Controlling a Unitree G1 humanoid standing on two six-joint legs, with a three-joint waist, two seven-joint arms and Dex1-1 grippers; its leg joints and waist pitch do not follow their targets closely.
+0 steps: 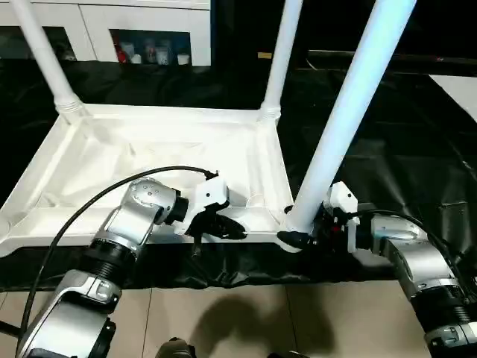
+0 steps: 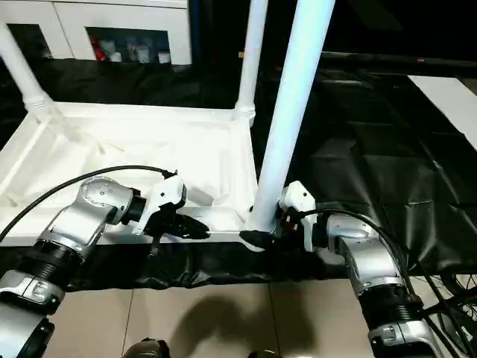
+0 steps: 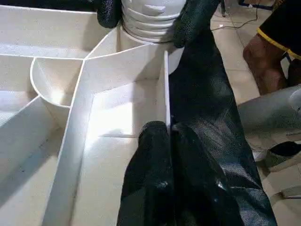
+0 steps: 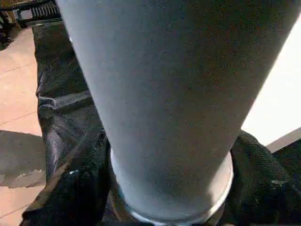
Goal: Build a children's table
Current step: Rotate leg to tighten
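Our left end effector [image 1: 223, 226] is pinched together on the near rim of the table top [image 1: 149, 149], which lies upside down on a black sheet [image 1: 387, 164]. Our right end effector [image 3: 149, 18] straddles the base of the near right leg [image 1: 350, 112] at its corner socket, fingers [image 4: 70, 188] on either side of the tube. Two more legs [image 1: 45, 56] stand in the far corners.
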